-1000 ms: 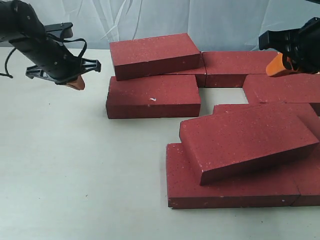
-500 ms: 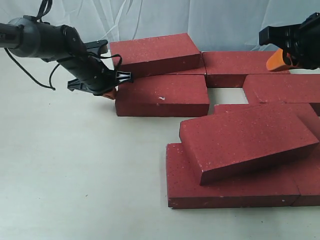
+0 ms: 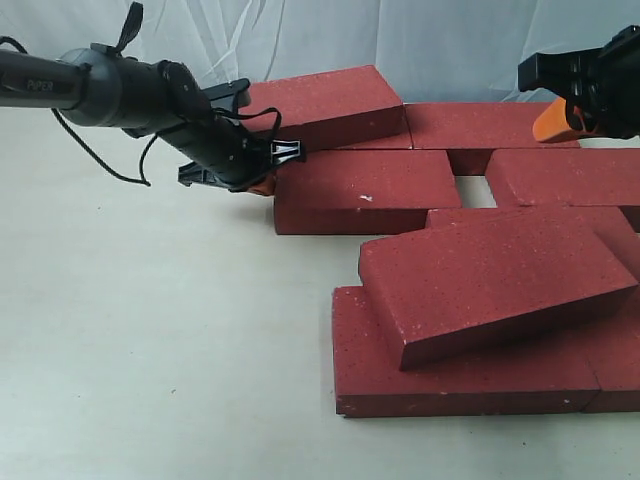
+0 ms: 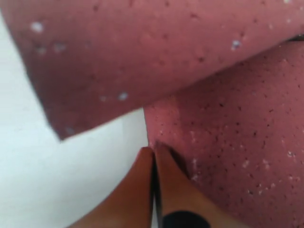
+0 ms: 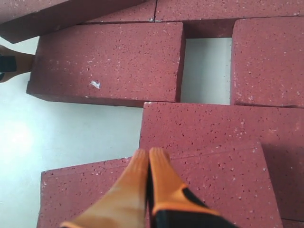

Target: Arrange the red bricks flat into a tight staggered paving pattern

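A: How do the jaws stand?

B: On the left gripper (image 3: 262,184) the jaws are pinched together on nothing, tips butted against the short end of the chipped brick (image 3: 350,185); the right gripper (image 3: 556,122) is likewise clenched and empty, hovering well apart.

A: And the brick?

B: Flat on the table (image 3: 150,350), just short of closing the gap (image 3: 468,190) to its neighbour (image 3: 570,175); I'd push low and square through the end's middle, slowly, so it slides straight rather than twisting; a tilted brick (image 3: 320,105) seems to overhang its back edge and could drag.
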You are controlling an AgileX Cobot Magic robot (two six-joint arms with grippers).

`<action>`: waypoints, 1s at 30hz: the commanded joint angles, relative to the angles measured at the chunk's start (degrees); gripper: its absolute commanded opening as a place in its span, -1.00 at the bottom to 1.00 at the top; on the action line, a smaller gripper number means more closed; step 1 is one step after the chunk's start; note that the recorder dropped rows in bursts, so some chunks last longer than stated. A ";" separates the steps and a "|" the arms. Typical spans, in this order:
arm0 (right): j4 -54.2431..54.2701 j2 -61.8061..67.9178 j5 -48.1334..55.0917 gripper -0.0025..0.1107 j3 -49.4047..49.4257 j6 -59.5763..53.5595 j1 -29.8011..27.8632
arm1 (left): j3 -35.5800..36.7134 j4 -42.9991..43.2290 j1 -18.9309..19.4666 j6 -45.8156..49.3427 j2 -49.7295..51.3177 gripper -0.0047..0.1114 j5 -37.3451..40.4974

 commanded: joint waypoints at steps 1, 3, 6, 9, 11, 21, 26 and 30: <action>-0.58 -0.36 -0.66 -0.97 0.26 -0.51 -0.26 | -0.21 -6.13 -1.09 3.31 0.95 -0.92 -1.94; -0.58 -0.36 -0.66 -0.97 0.26 -0.51 -0.26 | -0.21 -8.90 -1.49 5.79 1.31 -0.92 -2.21; -0.58 -0.36 -0.66 -0.97 0.26 -0.51 -0.26 | -0.88 -10.64 -2.24 7.24 1.74 -0.92 -2.08; -0.58 -0.36 -0.66 -0.97 0.26 -0.51 -0.26 | -1.49 -10.91 -2.76 7.38 1.84 -0.92 -2.34; -0.58 -0.36 -0.66 -0.97 0.26 -0.51 -0.26 | -2.04 -11.00 -3.12 7.38 1.84 -0.92 -2.34; -0.63 -0.36 -0.55 -0.97 0.26 -0.51 -0.26 | -4.17 -13.11 -5.22 7.38 1.84 -0.92 -3.20; -0.63 -0.36 -0.43 -0.97 0.26 -0.51 -0.26 | -4.17 -13.53 -5.48 7.38 1.86 -0.92 -2.62; -0.45 -0.36 -0.44 -0.97 0.26 -0.51 -0.26 | -4.17 -13.90 -5.48 7.38 1.86 -0.92 -1.69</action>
